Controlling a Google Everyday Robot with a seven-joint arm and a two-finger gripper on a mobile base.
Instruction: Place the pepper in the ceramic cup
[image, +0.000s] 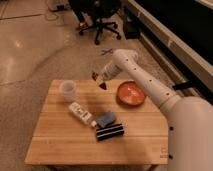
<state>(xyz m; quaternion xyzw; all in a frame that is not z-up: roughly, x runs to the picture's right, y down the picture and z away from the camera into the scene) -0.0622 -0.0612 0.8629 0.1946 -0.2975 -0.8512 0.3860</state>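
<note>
The small dark red-brown pepper (103, 85) hangs at the tip of my gripper (99, 80), which is shut on it and holds it well above the wooden table (60, 145). The white ceramic cup (68, 91) stands upright on the table's back left, a short way left of and below the gripper. The white arm reaches in from the right.
A round orange-red plate (131, 93) sits at the back right, under the arm. A white labelled bottle (82, 113) lies mid-table, with a blue object (105, 120) and a black striped object (110, 132) beside it. An office chair (102, 15) stands on the floor behind.
</note>
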